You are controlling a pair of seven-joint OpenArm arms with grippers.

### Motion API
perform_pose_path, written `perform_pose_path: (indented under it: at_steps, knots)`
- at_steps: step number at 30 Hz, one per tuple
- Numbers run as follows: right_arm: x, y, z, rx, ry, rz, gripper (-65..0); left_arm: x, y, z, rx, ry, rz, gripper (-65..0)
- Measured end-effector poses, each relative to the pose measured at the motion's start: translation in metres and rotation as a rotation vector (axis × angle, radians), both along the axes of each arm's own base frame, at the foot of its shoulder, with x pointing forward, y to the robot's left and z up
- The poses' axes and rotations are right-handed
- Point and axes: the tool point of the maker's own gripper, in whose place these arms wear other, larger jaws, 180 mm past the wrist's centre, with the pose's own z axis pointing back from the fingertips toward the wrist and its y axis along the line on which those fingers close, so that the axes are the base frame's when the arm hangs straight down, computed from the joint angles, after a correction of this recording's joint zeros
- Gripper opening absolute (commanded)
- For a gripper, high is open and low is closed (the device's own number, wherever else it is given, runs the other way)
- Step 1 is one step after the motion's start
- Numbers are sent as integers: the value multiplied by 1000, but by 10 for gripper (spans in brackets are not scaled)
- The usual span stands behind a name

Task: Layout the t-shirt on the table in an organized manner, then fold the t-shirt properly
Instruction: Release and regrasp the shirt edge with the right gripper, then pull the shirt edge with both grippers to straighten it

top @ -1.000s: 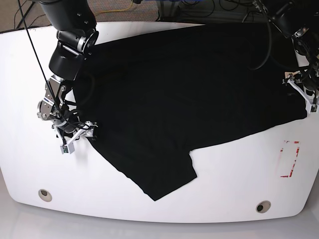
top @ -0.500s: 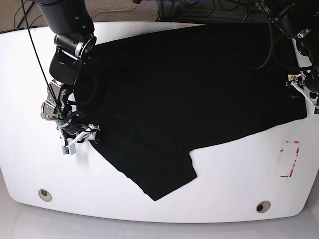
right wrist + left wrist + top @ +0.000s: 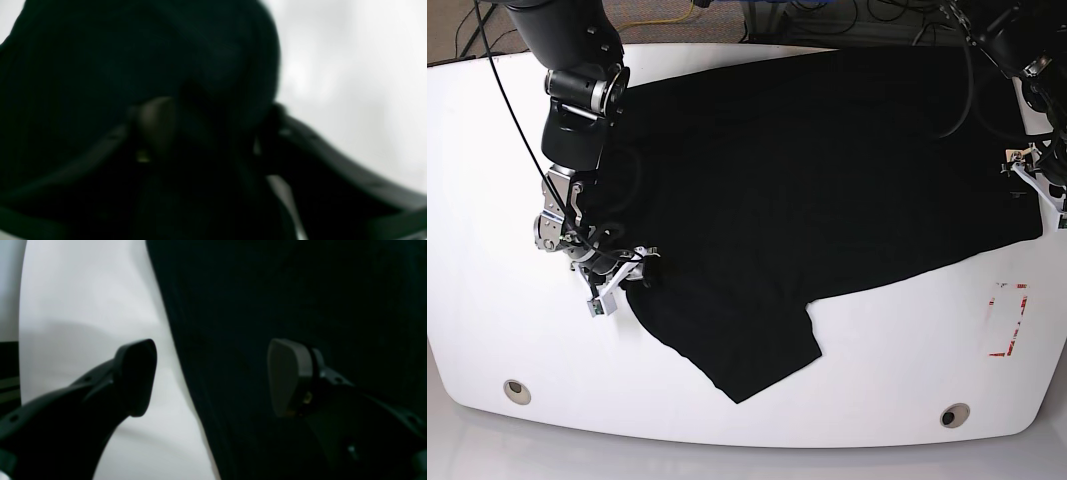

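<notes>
Compared with a second ago, the right arm has slid its pincer rightward along the near-left rim of the cloth, while the left arm at the far-right edge has barely shifted.

Largest first: the large glossy white table [image 3: 487, 180] carries the black short-sleeved cloth t-shirt [image 3: 807, 170], which lies spread across the far and middle part of the top, plain black side up, with one sleeve or corner trailing toward the near edge. No graphic shows, so the front is probably face down.

What could go wrong — the shirt sits skewed, its right edge close to the table's right rim, and a pull from only one side would drag the whole cloth instead of flattening it, or bunch it into new folds. If the right pincer has caught two layers, lifting would double the fabric over. The left side could miss the hem altogether, since only one finger lies over cloth.

The right gripper [image 3: 627, 278] is partly drawn together around a raised bulge of black fabric in the right wrist view; whether it truly pinches that cloth I cannot tell, as the picture is dark and blurred. The left gripper [image 3: 211, 376] stands spread wide and holds nothing — one fingertip [image 3: 136, 376] over bare white table, the other over the shirt's edge.
</notes>
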Motion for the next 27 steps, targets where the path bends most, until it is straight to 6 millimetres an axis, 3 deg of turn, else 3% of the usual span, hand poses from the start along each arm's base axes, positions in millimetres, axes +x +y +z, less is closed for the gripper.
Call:
perform_pose_path:
  at_steps: [6,15,27]
  knots:
    - [-1,-8,-1,-18,9,-6,-637,0,-1,-1,-4,0,-1,-174]
    - [-4,-40,2,-60,-8,-37,-647,-12,-3,-11,-4,39,-4,-174]
    - [-29,-86,-4,-44,-6,-117,-650,-10,-5,-11,-6,36,-12,-174]
